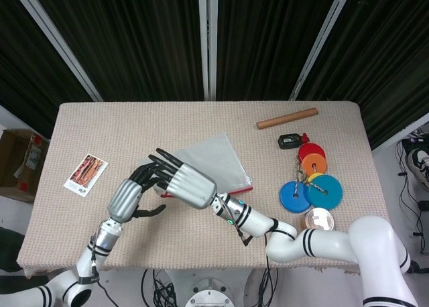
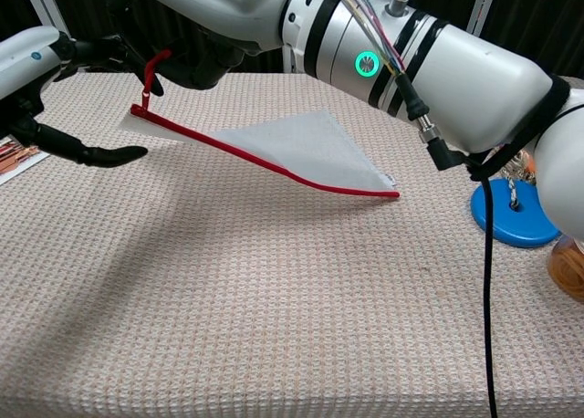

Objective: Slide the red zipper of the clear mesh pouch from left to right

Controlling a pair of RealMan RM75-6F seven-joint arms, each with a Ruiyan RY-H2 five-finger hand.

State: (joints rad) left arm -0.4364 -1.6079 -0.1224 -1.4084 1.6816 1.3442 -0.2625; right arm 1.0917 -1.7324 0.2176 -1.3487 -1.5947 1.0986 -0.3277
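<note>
The clear mesh pouch (image 1: 218, 158) lies mid-table with its right corner (image 2: 392, 193) down and its left end lifted off the cloth. Its red zipper (image 2: 265, 165) slopes up to the left. My right hand (image 1: 186, 184) hangs over that raised end and pinches the red zipper pull (image 2: 151, 74) from above; in the chest view the right hand (image 2: 214, 12) fills the top. My left hand (image 1: 135, 192) sits just left of the raised corner with fingers spread. Its thumb (image 2: 99, 152) is below the zipper line and grips nothing that I can see.
A wooden rolling pin (image 1: 287, 118) and a black device (image 1: 289, 141) lie at the back right. Several coloured discs (image 1: 315, 179) and a round cup (image 1: 319, 221) sit at the right. A picture card (image 1: 86, 174) lies at the left.
</note>
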